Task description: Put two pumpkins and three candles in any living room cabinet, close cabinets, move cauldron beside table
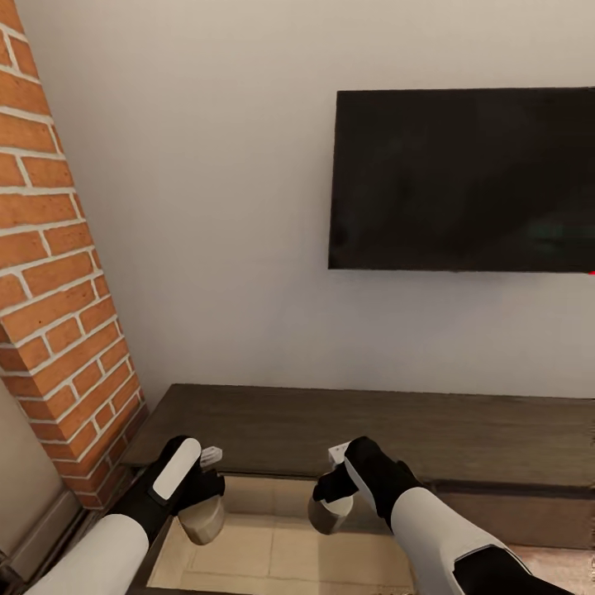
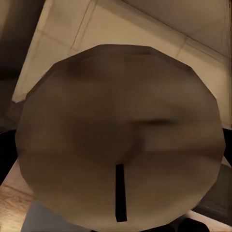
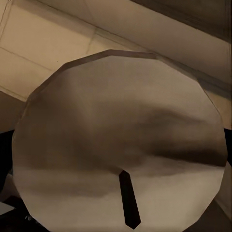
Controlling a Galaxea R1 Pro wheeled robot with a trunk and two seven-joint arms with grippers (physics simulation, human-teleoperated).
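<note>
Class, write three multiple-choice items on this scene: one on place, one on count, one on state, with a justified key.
1. Where are the candles held?
A. above the open drawer
B. on the television
C. on the brick wall

2. How many candles show in the head view?
A. one
B. two
C. four

3. The cabinet's drawer is:
A. shut
B. removed
C. pulled open

Key:
1 A: the left claw and right claw hang over the drawer.
2 B: left candle, right candle.
3 C: its pale interior shows below the cabinet top.
</note>
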